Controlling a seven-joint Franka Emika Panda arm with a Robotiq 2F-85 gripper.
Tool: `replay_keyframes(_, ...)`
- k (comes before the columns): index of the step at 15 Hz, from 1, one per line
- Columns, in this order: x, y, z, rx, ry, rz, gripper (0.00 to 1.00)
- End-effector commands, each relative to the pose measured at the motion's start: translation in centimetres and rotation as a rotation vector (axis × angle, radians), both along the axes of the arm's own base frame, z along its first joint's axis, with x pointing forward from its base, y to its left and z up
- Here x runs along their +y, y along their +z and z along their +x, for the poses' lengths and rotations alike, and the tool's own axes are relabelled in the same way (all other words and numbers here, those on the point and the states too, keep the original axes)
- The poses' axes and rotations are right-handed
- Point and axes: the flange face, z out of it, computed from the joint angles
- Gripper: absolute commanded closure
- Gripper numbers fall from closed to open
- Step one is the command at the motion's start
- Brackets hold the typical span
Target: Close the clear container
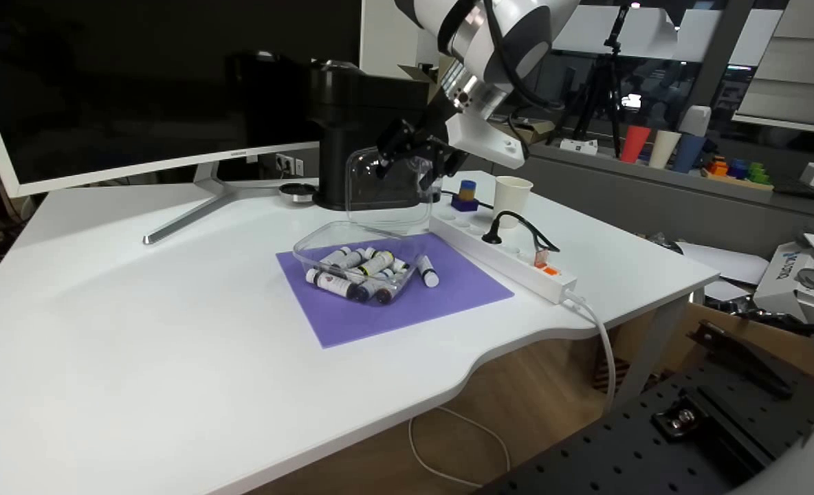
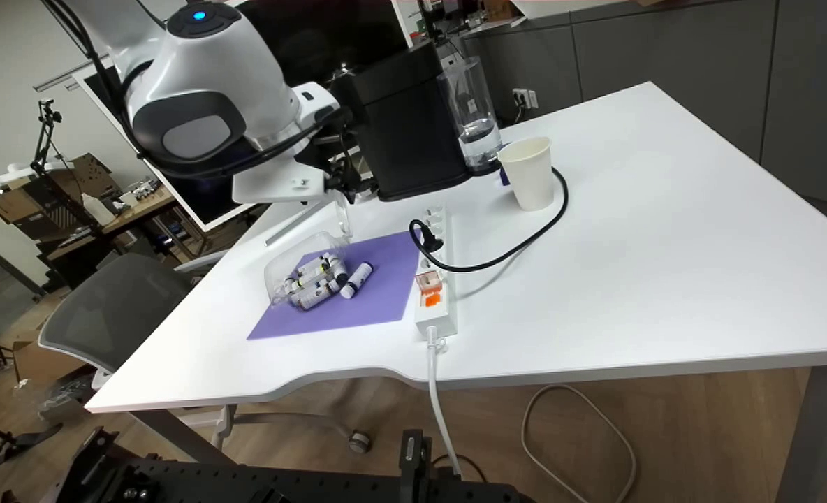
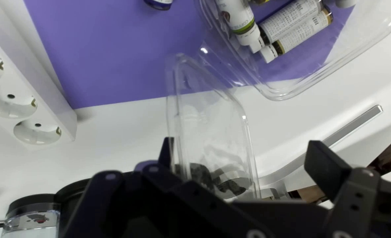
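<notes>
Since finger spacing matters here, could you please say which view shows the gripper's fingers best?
The wrist view: both fingers appear large, standing apart. Both exterior views show the gripper small and dark, its finger gap harder to judge.

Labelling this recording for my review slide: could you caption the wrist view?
Claw open near the raised lid of the clear container, several small bottles inside, a purple mat partly underneath.

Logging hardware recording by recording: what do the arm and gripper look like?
The arm is glossy white and rounded, with dark grey panels, a blue light on a black cap, and black cables along its outside. Near the gripper it has silver metal and a white block. The gripper is black, with angular jaws and round fasteners.
</notes>
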Motion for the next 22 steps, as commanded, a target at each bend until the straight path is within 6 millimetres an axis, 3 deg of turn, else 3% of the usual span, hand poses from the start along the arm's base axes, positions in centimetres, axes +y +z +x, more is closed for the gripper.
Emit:
replay_keyframes(1, 0.9, 1.3, -0.4, -0.017, 0.061, -0.042, 0.0)
replay_keyframes(11, 4.4, 2.4, -1.2, -0.013, 0.229, -0.106, 0.0)
replay_keyframes(22, 8.4, 3.2, -2.9, 0.122, 0.4, -0.121, 0.0)
